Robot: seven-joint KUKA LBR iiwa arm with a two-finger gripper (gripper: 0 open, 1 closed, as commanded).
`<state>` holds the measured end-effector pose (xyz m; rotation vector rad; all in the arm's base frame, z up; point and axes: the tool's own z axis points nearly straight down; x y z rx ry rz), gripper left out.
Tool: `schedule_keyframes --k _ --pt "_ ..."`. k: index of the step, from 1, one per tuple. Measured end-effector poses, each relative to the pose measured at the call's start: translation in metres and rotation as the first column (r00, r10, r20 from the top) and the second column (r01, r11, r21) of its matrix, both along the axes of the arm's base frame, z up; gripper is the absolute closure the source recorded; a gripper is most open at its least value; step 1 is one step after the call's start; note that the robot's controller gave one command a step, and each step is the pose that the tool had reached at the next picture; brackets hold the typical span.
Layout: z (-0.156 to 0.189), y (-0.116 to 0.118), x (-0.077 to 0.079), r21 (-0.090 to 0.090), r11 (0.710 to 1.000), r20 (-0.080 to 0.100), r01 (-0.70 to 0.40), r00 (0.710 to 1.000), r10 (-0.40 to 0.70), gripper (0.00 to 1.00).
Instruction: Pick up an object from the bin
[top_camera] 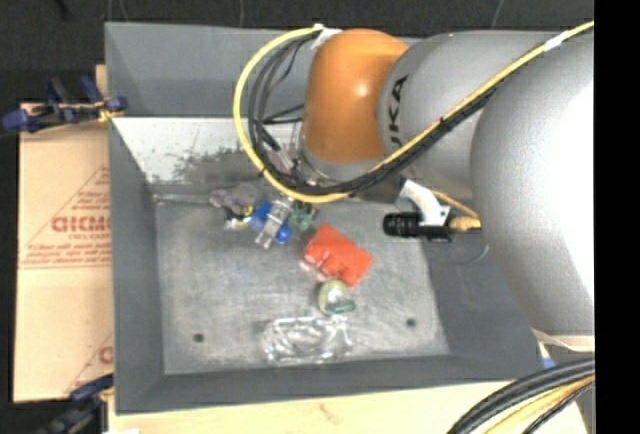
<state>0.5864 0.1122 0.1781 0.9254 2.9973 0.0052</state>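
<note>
My gripper (pixel 277 220) reaches down from under the arm's wrist, near the bin's back wall and left of centre. It stands among a small cluster: a blue piece (pixel 264 216) touching it on the left, a green bit (pixel 301 216) on its right, and a grey-purple thing (pixel 231 197) with a yellow spot further left. A red block-like thing (pixel 336 256) lies just right of and in front of the gripper. In front of the red thing sits a small green-and-white ball (pixel 335 297).
A crumpled clear plastic wrap (pixel 305 337) lies near the front wall. A black marker-like thing (pixel 418 225) and a white piece (pixel 423 200) at the right are fixed to the arm. The arm covers the bin's back right.
</note>
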Motion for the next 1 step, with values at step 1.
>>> schedule_keyframes --k 1 --pt "0.0167 -0.0003 0.0015 0.0 1.0 0.0 -0.005 1.0 0.005 1.0"
